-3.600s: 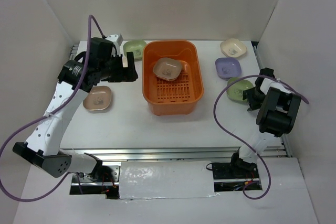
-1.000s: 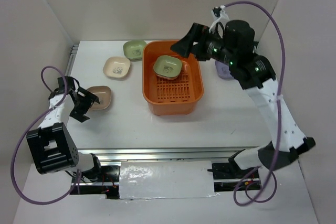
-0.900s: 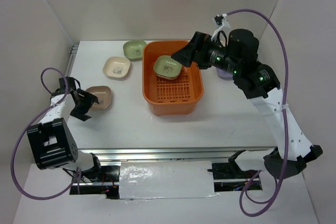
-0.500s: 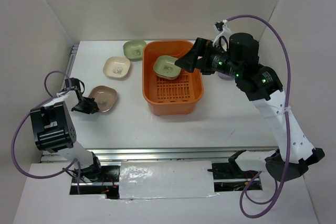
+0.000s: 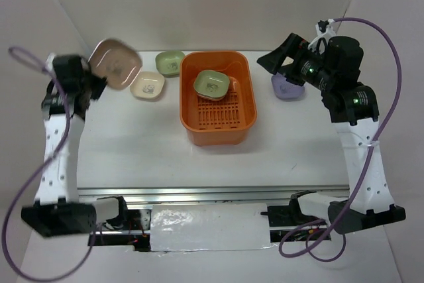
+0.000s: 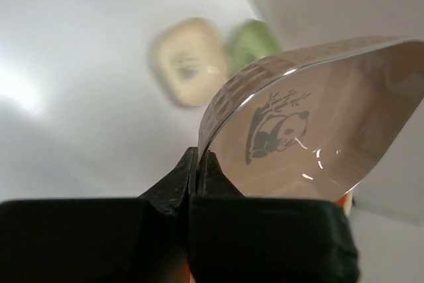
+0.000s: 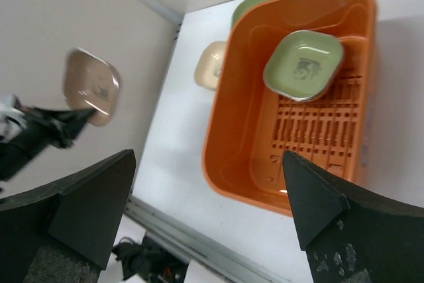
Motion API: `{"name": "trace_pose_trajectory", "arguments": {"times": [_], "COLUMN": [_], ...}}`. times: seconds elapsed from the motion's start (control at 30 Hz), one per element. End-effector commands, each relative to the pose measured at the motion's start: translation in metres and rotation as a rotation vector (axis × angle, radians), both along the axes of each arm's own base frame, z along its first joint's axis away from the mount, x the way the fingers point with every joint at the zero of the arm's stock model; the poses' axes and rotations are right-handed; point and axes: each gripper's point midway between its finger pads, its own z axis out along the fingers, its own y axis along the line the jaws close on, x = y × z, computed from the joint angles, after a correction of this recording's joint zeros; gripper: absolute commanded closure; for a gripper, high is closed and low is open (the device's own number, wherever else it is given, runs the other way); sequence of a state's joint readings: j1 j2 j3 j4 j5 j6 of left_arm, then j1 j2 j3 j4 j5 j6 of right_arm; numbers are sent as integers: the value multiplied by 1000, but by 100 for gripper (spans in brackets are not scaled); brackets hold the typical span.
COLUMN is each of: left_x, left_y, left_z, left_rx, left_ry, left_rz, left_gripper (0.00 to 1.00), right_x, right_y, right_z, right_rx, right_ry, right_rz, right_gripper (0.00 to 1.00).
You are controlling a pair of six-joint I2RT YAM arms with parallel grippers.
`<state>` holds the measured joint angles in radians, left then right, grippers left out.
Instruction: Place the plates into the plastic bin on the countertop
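- From above I see bright, even light, with soft shadows beside the plastic bin (image 5: 218,136)
- On my left wrist view the cream plate (image 6: 189,62) is smeared, and glare spots sit on the brown plate (image 6: 311,137)
- My right wrist view blurs the left gripper beyond its dark near fingers (image 7: 318,197)

Place: robot lab test cell
Enclosure: plain white panel walls (image 5: 199,4) boxing in a white table (image 5: 165,157)
Rig: two robot arms (image 5: 56,154) (image 5: 361,157) bolted by a metal rail (image 5: 218,193), purple cables (image 5: 361,20) looping loose
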<state>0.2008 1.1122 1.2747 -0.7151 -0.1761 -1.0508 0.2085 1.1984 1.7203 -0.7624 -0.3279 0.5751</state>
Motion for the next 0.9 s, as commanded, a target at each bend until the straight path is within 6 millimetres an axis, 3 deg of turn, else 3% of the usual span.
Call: {"name": "trace_pose_trajectory", "arguments": {"times": [0.0,0.03,0.07,0.1,0.13,0.2,0.23,0.27,0.3,0.33,0.4,0.43,0.6,0.77,0.87], "left_x": [85,112,123,135,164,172,191,196,199,201,206,208,218,228,230], "left_y": [-81,-105,-131,-145,-170,-204,-221,-232,-244,-252,-272,-277,-307,-310,-308], "left_z": [36,18,51,48,58,42,34,27,15,-11,-23,-41,-81,-96,-103], "left_rx": [123,158,181,220,217,281,300,317,321,294,273,266,347,386,409], "left_ry": [-72,-23,-77,-61,-94,-42,-55,-58,-57,-24,-68,-44,6,25,52], "left_rz": [-438,-579,-671,-757,-862,-1012,-1073,-1102,-1142,-1172,-1220,-1238,-1298,-1273,-1250], "left_gripper": [100,100,100,100,100,100,100,100,100,100,100,100,100,100,75], "right_x": [16,27,34,43,52,64,68,71,75,75,75,73,66,62,63], "right_y": [-14,-29,-36,-45,-67,-83,-97,-103,-106,-106,-111,-111,-112,-113,-120], "right_z": [-23,-31,-43,-55,-66,-88,-98,-107,-112,-123,-134,-143,-152,-171,-183], "right_rx": [-3,-3,-11,-15,-11,-3,12,22,34,57,68,66,61,43,48], "right_ry": [75,97,124,154,185,254,285,309,315,346,368,388,381,413,436], "right_rz": [-31,-77,-99,-124,-183,-224,-259,-271,-272,-257,-263,-263,-269,-278,-296], "right_gripper": [0,0,0,0,0,0,0,0,0,0,0,0,0,0,0]}}
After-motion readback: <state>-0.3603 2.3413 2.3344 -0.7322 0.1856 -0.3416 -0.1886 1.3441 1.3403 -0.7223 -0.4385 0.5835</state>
